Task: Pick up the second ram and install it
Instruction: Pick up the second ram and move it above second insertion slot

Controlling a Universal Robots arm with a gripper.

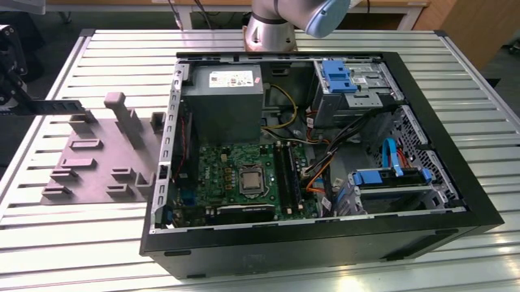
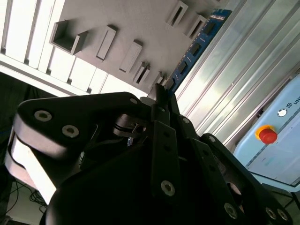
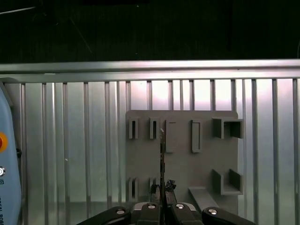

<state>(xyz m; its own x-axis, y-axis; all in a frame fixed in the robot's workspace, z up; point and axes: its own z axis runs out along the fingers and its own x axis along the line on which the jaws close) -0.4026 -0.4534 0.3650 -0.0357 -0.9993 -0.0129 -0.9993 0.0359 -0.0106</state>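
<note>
Beside the grey holder block point(image 1: 97, 164) on the slatted table point(image 1: 81, 243), an open computer case point(image 1: 325, 243) (close together). Over that block, well clear of its raised slot walls, the second ram point(image 2: 197, 44), clamped partway along its length between the gripper's point(image 3: 162, 190) closed fingers. Long axis level, crosswise to the fingers, parallel to the block's slots.
</note>
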